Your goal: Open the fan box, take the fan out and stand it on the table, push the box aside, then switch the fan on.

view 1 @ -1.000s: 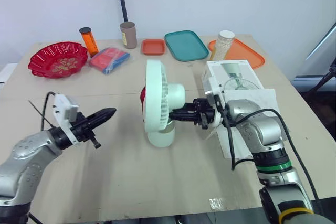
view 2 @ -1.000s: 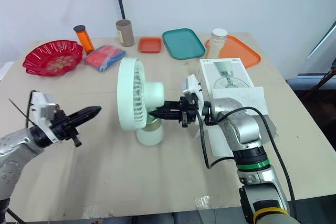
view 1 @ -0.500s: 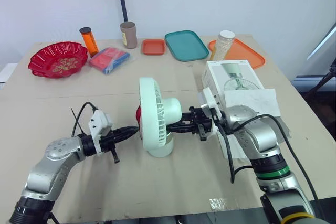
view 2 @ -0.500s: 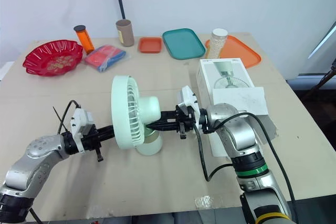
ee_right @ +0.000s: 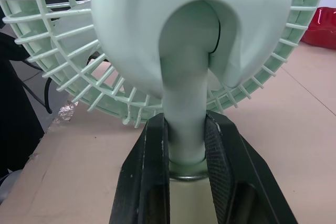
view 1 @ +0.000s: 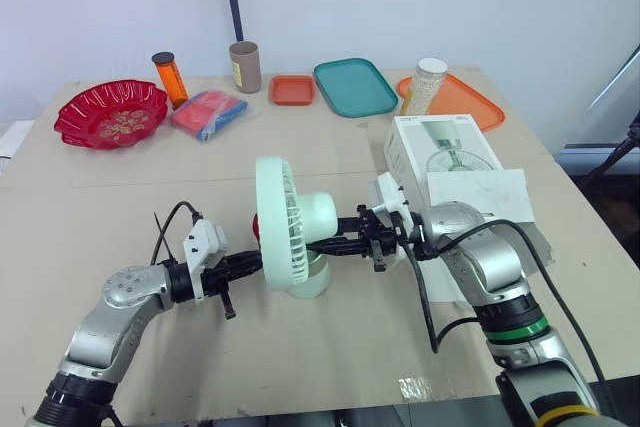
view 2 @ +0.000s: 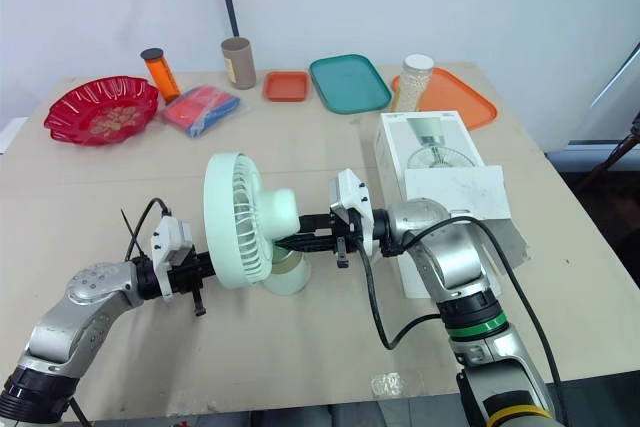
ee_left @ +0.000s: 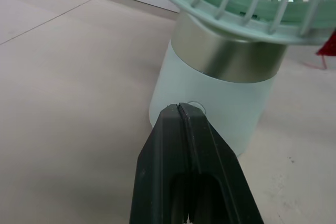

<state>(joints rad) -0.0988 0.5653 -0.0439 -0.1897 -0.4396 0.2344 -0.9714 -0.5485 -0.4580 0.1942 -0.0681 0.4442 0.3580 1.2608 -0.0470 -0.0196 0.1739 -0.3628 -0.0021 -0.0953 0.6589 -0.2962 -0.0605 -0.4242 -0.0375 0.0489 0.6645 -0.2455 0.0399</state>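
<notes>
Steadies the upright fan (view 1: 290,237), mid-table (view 1: 300,357) and left of the box (view 1: 440,147), with the right gripper (ee_right: 186,129) clamped on its neck, and sets the left gripper (ee_left: 179,109), 2 fingers shut on nothing, against the base (ee_left: 220,103), probably for the switch: both contacts plain from the wrists, overall layout from the head views.

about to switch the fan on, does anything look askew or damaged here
Nothing stands out. The fan stands upright on its base; the right gripper is shut on its neck, and the left gripper, shut, has its tips at the base. The fan box lies apart on its right.
</notes>
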